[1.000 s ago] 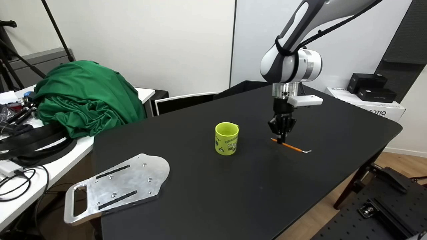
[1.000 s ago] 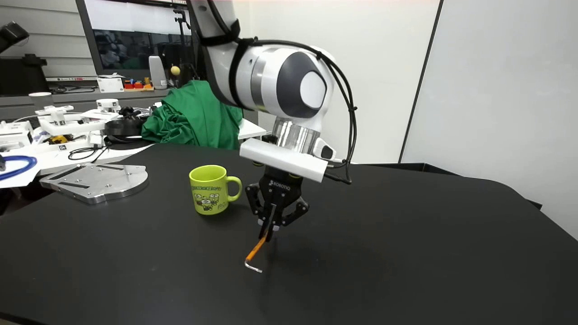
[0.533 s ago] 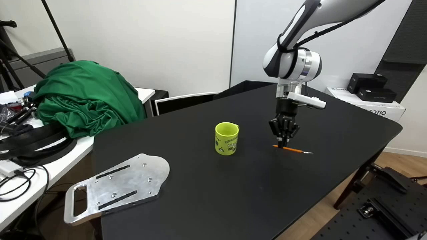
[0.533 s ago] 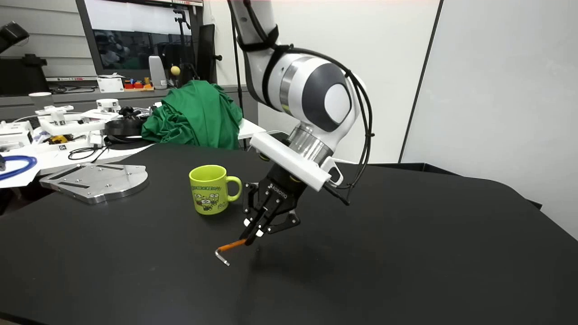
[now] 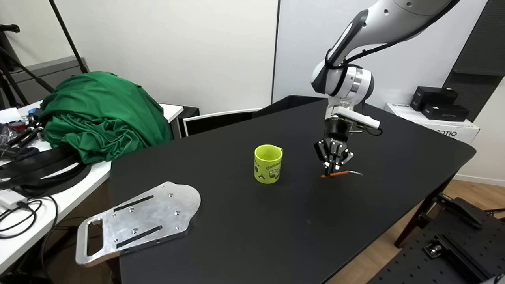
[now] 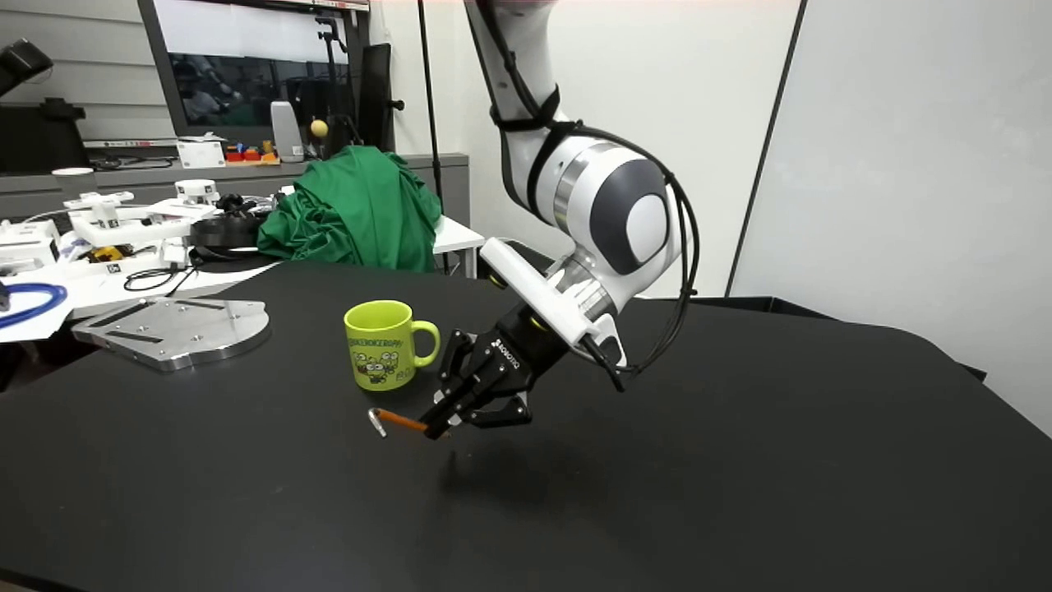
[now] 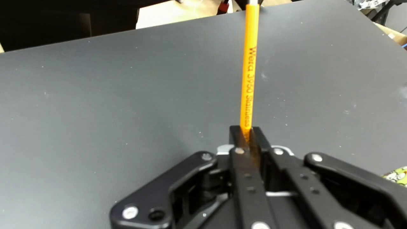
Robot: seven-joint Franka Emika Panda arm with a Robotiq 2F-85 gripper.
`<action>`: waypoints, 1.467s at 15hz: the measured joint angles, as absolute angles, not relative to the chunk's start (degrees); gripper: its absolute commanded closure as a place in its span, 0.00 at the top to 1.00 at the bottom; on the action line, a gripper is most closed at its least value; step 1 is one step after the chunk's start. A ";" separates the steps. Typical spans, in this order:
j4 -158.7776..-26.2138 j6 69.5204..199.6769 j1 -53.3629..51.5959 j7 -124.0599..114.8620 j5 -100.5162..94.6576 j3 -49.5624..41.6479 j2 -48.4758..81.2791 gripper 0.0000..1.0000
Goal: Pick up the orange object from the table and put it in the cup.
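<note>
The orange object is a thin orange stick with a bent metal end (image 5: 334, 174), also in an exterior view (image 6: 403, 420) and upright in the wrist view (image 7: 249, 73). My gripper (image 6: 437, 424) is shut on it and holds it above the table; its fingers clamp the stick in the wrist view (image 7: 235, 135). The gripper is tilted, and the stick lies nearly level. The lime cup (image 5: 268, 165) stands upright with a handle, beside the gripper and apart from it. The cup also shows in an exterior view (image 6: 380, 347) and at the wrist view's right edge (image 7: 400, 175).
A silver metal plate (image 5: 146, 217) lies on the black table (image 5: 244, 232). A green cloth (image 5: 106, 114) lies on a white side table with cables and tools. White boxes (image 5: 438, 122) stand behind the table's far end.
The gripper, still holding the orange stick, has tilted. The stick's bent metal end has swung up, and towards the cup's side in an exterior view. The cup has not moved.
</note>
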State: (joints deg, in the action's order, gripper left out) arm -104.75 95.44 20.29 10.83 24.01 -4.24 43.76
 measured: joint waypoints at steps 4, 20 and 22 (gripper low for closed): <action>-99.02 85.76 20.29 5.22 26.44 -4.59 45.36 0.02; -75.16 68.93 18.40 -8.41 40.82 -4.15 57.00 0.02; -72.21 67.42 17.59 -10.37 42.30 -3.70 58.31 0.02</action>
State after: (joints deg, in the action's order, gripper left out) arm -72.21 67.42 17.59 -10.37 42.30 -3.70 58.31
